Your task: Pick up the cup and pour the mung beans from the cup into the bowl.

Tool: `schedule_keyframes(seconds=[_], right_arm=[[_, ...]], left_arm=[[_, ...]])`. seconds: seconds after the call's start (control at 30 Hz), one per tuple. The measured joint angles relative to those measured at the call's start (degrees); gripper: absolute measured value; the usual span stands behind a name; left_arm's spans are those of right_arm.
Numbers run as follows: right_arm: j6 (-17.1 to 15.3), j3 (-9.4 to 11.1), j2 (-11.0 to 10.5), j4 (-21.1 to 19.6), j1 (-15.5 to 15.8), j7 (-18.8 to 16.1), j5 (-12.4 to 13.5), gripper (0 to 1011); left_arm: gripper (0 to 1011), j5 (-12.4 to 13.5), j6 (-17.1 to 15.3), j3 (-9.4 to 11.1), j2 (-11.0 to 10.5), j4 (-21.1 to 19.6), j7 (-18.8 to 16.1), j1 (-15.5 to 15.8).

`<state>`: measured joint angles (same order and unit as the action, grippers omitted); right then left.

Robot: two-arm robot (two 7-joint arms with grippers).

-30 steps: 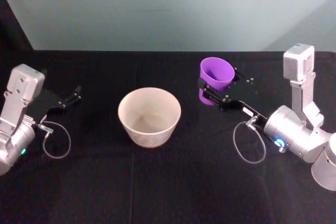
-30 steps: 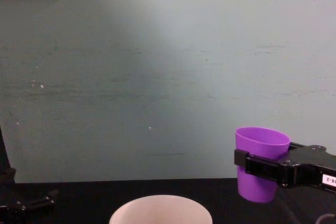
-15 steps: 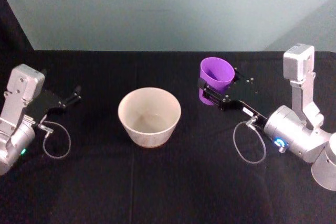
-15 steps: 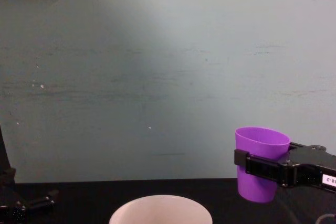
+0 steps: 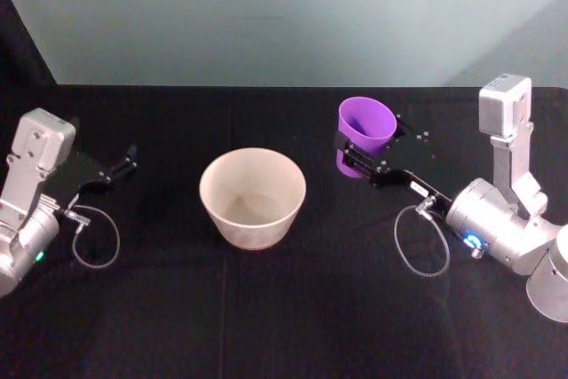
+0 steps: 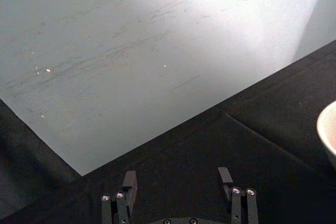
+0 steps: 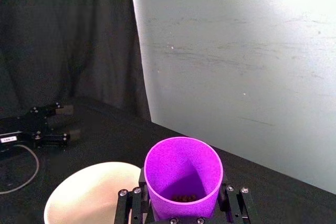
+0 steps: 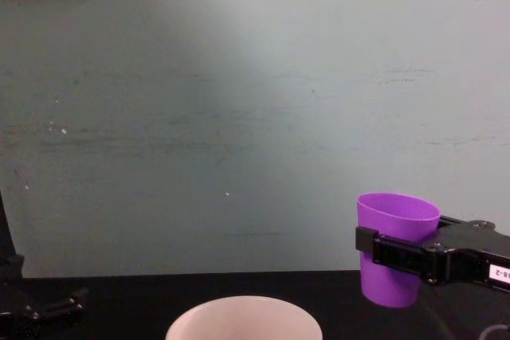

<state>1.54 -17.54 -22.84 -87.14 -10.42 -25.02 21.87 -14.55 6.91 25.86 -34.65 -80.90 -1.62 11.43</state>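
Note:
My right gripper [image 5: 359, 153] is shut on the purple cup [image 5: 364, 130], holding it upright above the table, right of the white bowl [image 5: 253, 197]. The chest view has the cup [image 8: 394, 244] raised higher than the bowl's rim [image 8: 244, 308]. In the right wrist view dark mung beans [image 7: 184, 198] lie at the cup's bottom, the cup [image 7: 183, 174] sits between the fingers, and the bowl [image 7: 89, 192] is below and beside it. My left gripper [image 5: 124, 162] rests open at the table's left, fingers [image 6: 129, 182] spread with nothing between them.
A black cloth [image 5: 284, 308] covers the table, with a pale green wall [image 8: 255, 117] behind. Thin cable loops hang by each wrist [image 5: 98, 241] [image 5: 422, 246]. Free room lies in front of the bowl.

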Motion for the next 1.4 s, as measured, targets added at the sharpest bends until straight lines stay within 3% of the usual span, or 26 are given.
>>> schedule_keyframes(seconds=[1.4], right_arm=[[0.00,0.00,0.00,0.00,0.00,0.00,0.00,723]], left_arm=[[1000,0.00,0.00,0.00,0.00,0.00,0.00,0.00]])
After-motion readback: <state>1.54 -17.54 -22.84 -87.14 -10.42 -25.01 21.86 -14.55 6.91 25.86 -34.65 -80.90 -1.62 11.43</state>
